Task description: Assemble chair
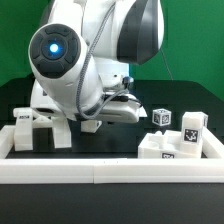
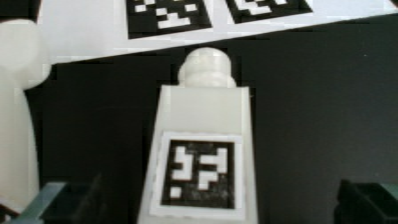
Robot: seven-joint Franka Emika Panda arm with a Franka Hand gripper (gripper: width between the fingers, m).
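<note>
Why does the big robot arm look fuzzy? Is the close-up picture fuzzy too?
Exterior view: the white robot arm looms near the camera, soft-edged, with a blue light glowing on it. Wrist view: the white tapered plastic leg with a black-and-white tag is slightly blurred too.

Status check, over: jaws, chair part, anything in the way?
Jaws open, nothing held. Tagged chair part lies between them, gaps either side. Another white part close alongside.

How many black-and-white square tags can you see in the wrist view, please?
3. Two black-and-white square tags sit side by side on a flat white surface; the third is on the tapered white plastic part. More may lie out of frame.
</note>
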